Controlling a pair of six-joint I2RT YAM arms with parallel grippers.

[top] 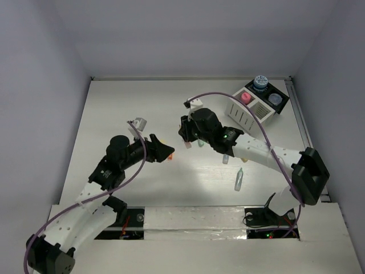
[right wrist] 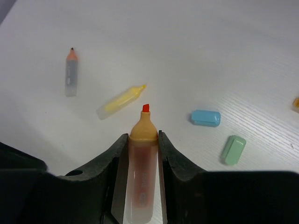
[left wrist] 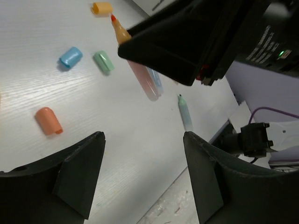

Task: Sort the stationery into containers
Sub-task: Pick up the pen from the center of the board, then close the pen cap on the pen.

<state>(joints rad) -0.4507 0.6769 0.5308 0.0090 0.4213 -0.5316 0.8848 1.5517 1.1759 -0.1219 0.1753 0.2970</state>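
1. Stationery (right wrist: 119, 101) lies scattered mid-tabletop (top: 142, 188): uncapped sticks, a blue cap (right wrist: 206, 118), a green cap (right wrist: 233, 149), an orange cap (left wrist: 48, 121).
2. Right hand (right wrist: 142, 136) is clamped on an uncapped orange highlighter (right wrist: 142, 158), tip poking out.
3. Left hand (left wrist: 144, 137) stands apart, gripping nothing, near the right hand.
4. Box (top: 251, 111) sits far right, well apart from both.

The black right gripper (right wrist: 142, 136) pinches a translucent orange-tipped marker (right wrist: 141, 179), left of the white slatted plastic box (top: 245, 114); the black left gripper (left wrist: 142, 137) hangs farther left, jaws apart, empty.
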